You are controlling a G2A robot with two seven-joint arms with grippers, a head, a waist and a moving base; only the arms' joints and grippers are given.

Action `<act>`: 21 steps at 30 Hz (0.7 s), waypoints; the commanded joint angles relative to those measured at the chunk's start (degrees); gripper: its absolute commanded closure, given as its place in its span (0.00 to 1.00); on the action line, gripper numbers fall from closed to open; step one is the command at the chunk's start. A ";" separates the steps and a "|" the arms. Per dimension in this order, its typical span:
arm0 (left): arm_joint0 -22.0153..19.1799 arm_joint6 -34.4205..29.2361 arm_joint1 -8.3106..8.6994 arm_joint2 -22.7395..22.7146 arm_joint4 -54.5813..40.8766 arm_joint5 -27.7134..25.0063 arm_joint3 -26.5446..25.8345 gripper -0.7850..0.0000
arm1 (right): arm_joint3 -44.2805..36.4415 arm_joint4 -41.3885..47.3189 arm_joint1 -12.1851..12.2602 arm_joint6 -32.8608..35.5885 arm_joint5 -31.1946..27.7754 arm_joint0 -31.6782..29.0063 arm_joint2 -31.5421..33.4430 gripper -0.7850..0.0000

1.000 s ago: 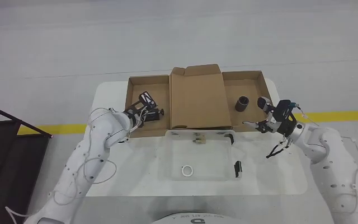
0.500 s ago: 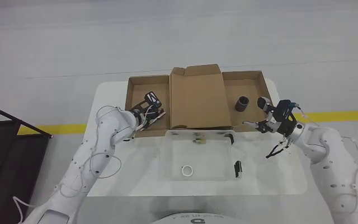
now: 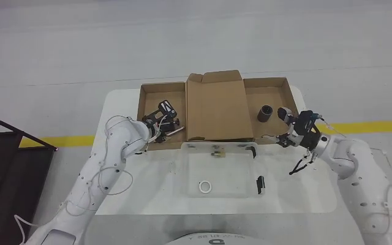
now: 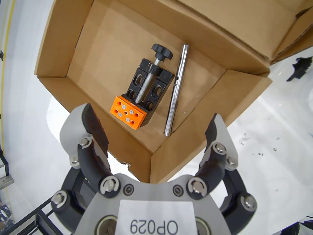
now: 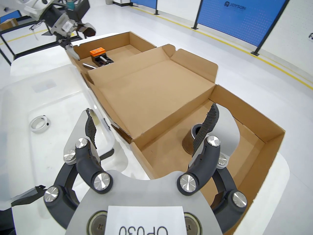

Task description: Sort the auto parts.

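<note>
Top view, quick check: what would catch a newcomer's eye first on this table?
The orange-and-black clamp beside a metal rod in the left compartment of the cardboard box stands out most, with the open left gripper above that compartment's near corner. Next come the dark sleeve alone in the right compartment, by the open right gripper, and the metal ring in the clear tray in front.

Pale grey floor point(image 3: 196, 43), yellow line point(image 3: 367, 127), blue partition panels point(image 5: 244, 20)
</note>
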 commanded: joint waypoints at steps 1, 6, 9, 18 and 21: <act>0.00 0.00 0.00 0.00 0.00 0.00 0.00 0.00 | -3.38 -0.30 0.29 0.08 -0.60 -1.39 -0.60 0.00; 0.00 0.00 0.00 0.00 0.00 0.00 0.00 0.00 | -7.15 0.15 1.25 0.51 -0.60 -3.78 -2.03 0.00; 0.00 0.00 0.00 0.00 0.00 0.00 0.00 0.00 | -7.15 0.15 1.25 0.51 -0.60 -3.78 -2.03 0.00; 7.61 5.00 1.50 -3.05 9.66 -0.69 -15.33 0.00 | -7.15 0.15 1.25 0.51 -0.60 -3.78 -2.03 0.00; 10.42 6.88 1.96 -3.83 9.06 -3.93 -20.28 0.00 | -7.15 0.15 1.25 0.51 -0.60 -3.78 -2.03 0.00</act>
